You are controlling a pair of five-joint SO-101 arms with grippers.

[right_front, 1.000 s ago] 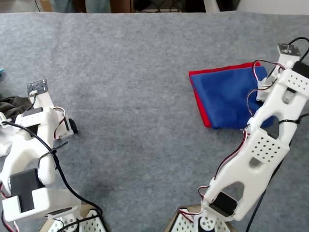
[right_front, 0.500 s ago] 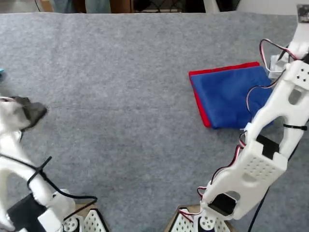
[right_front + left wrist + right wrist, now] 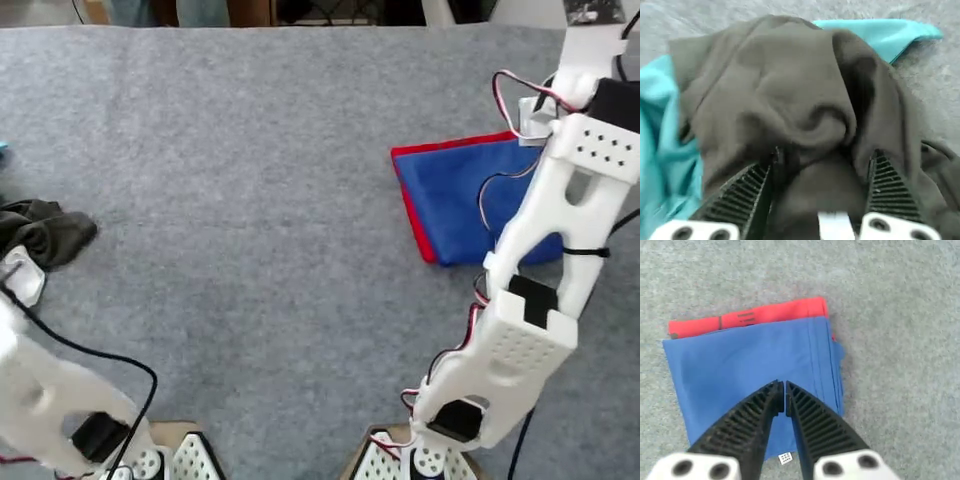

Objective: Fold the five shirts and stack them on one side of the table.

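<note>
Left wrist view: the left claw point(image 3: 825, 152) stands wide open, its two toothed fingers straddling a bunched dark shirt point(image 3: 780, 90) without clamping it, so it holds nothing. A teal shirt point(image 3: 660, 165) lies under and beside the dark one. Over the last second this arm has swung from farther in on the mat out to the 9 o'clock side of the grey table point(image 3: 250, 150), which puts the claw over the heap of unfolded shirts.

The right claw point(image 3: 784, 385) is closed to a slit and empty, poised above the folded blue shirt point(image 3: 740, 365), which lies on a folded red shirt point(image 3: 750, 317). In the high view that arm has stretched on past the stack towards 1 o'clock.

I judge two shirts to be done and stacked at about 3 o'clock, with the dark one as the next pick.

The dark shirt is cut off by the high view's 9 o'clock border, and the teal one runs off past it. A broad bare stretch of mat lies between heap and stack, with room to spread a shirt flat. The right arm's links cross above the stack near the 3 o'clock edge.
</note>
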